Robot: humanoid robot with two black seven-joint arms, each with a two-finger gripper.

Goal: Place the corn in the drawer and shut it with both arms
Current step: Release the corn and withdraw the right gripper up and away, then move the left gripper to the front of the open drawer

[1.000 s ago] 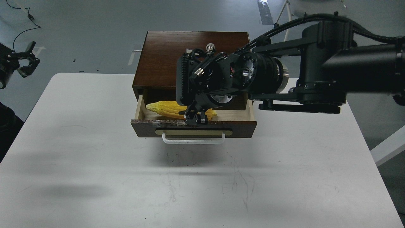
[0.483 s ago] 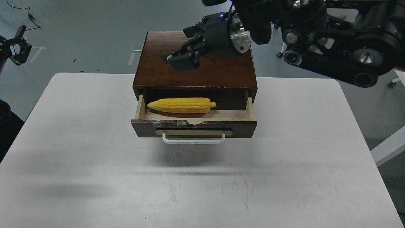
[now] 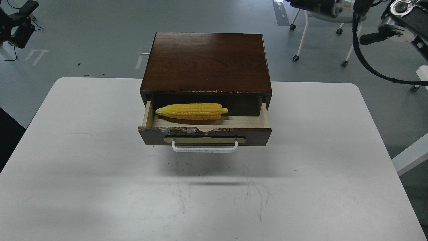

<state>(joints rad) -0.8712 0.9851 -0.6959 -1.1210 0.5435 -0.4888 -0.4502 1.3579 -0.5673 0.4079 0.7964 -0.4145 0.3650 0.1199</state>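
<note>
Hand states: left hand sits small and dark off the table's far-left corner, fingers cannot be told apart; right hand out of view, only arm links beyond the far-right corner. Right arm gone from above the cabinet since half a second ago; nothing blocks the drawer. Drawer open toward the near edge. Corn, ribbed yellow, lies inside, tip pointing left.

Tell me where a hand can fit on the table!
The white table is bare left, right and in front of the drawer. The cabinet's top is bare too. Inside the drawer, the corn fills the left; right of it is room.
</note>
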